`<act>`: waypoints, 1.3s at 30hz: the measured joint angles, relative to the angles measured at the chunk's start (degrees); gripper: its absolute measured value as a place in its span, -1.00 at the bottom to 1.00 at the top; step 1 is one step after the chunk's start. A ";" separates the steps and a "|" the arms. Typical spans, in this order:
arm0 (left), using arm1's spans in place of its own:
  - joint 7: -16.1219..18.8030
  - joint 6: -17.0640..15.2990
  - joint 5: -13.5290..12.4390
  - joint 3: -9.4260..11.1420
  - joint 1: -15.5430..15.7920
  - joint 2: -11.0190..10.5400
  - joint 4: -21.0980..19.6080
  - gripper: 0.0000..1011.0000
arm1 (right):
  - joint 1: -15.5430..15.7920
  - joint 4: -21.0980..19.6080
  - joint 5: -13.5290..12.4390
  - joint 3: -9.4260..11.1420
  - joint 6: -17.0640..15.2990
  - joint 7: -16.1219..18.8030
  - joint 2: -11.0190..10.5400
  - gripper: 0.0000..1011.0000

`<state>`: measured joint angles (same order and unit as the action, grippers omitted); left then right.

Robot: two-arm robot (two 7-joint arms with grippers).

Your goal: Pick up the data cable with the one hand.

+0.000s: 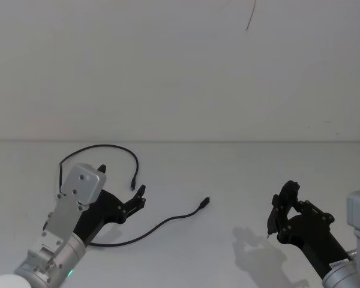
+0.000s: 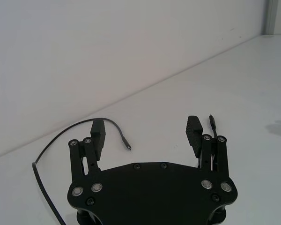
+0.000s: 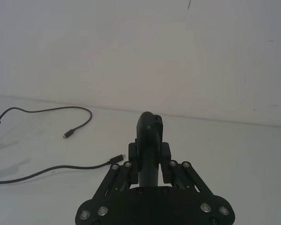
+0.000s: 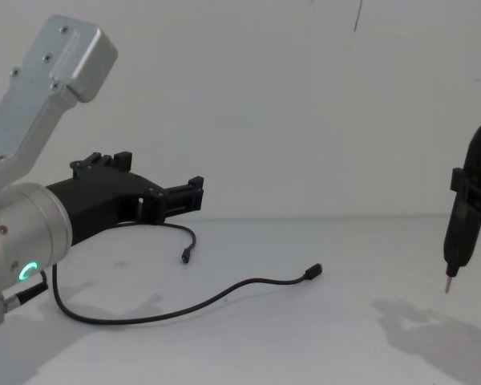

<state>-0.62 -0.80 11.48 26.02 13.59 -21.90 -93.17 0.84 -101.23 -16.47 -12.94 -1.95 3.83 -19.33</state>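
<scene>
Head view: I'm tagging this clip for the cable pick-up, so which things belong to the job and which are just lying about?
Job: data cable; left gripper, open, above it.
Not the job: right gripper, shut on a black pin-tipped tool, off to the right; white table.

I have the data cable [image 1: 162, 224] lying on the table [image 1: 246, 171], most of it on the left half. One stretch loops behind my left gripper [image 1: 121, 182], and its plug lies just ahead of that gripper. The rest passes under the arm and trails right, ending near the table's middle. My right gripper [image 1: 281, 211] hangs over the right side, well apart from the cable.
</scene>
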 joint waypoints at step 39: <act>0.00 0.01 0.00 0.00 0.00 0.00 0.00 0.98 | 0.00 0.00 0.00 0.00 0.00 0.00 0.00 -0.48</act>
<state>-0.63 -0.79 11.48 26.02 13.59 -21.89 -93.17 0.84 -101.23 -16.46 -12.94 -1.95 3.83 -19.33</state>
